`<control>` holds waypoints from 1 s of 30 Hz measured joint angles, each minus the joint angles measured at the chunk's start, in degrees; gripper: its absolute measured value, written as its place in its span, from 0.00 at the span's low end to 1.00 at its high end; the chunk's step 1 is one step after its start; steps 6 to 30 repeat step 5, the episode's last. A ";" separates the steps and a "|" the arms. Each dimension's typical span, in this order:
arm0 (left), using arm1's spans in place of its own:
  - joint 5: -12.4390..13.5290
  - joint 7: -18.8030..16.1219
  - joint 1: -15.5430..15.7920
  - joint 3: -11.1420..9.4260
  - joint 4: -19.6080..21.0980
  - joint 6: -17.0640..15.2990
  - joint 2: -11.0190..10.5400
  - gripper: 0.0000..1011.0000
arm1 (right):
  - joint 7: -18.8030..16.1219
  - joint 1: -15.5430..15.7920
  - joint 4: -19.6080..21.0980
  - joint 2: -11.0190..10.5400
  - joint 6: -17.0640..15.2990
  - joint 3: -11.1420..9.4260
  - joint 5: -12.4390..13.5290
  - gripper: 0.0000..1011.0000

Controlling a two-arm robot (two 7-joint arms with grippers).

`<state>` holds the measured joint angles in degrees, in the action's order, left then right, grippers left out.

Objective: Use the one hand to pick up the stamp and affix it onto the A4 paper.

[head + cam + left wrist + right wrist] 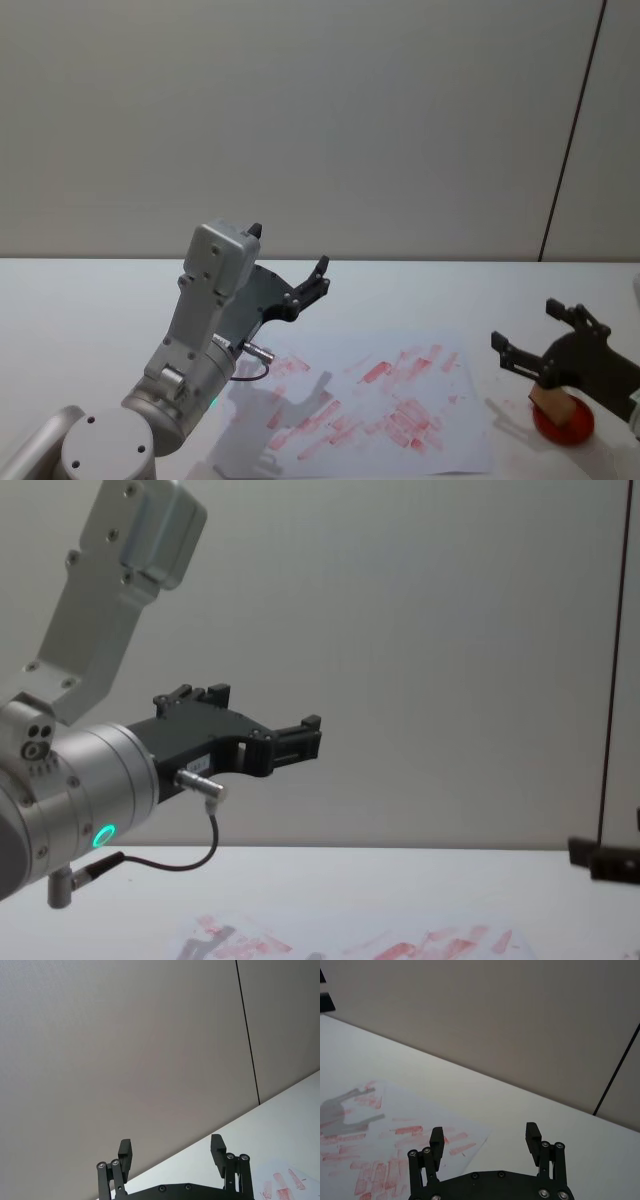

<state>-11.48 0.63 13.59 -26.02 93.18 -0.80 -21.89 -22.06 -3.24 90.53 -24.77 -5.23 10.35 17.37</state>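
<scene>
Wooden and light tan, the stamp (551,403) is a small block at the lower right of the head view, standing in a red ink pad (563,420) on the white table (90,300). It looks hard and light, so it should not squash or break. Its flat sides look like the best place to pinch, up high, away from the wet ink. The right gripper (528,343) hangs just above it with its fingers spread wide and nothing in them. The A4 paper (470,450), covered in red prints, lies just left of the pad. At centre left of that view, the left gripper (300,280) is held up, open and empty too.
</scene>
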 joint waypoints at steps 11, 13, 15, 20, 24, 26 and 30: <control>0.00 0.00 0.00 0.00 0.00 0.00 0.00 0.99 | -0.42 -0.71 0.03 0.42 1.68 -0.03 1.06 0.99; 0.00 0.00 0.00 0.00 0.00 0.00 0.00 0.99 | -0.42 -0.71 0.03 0.42 1.68 -0.03 1.06 0.99; 0.00 0.00 0.00 0.00 0.00 0.00 0.00 0.99 | -0.42 -0.71 0.03 0.42 1.68 -0.03 1.06 0.99; 0.00 0.00 0.00 0.00 0.00 0.00 0.00 0.99 | -0.42 -0.71 0.03 0.42 1.68 -0.03 1.06 0.99; 0.00 0.00 0.00 0.00 0.00 0.00 0.00 0.99 | -0.42 -0.71 0.03 0.42 1.68 -0.03 1.06 0.99; 0.00 0.00 0.00 0.00 0.00 0.00 0.00 0.99 | -0.42 -0.71 0.03 0.42 1.68 -0.03 1.06 0.99; 0.00 0.00 0.00 0.00 0.00 0.00 0.00 0.99 | -0.42 -0.71 0.03 0.42 1.68 -0.03 1.06 0.99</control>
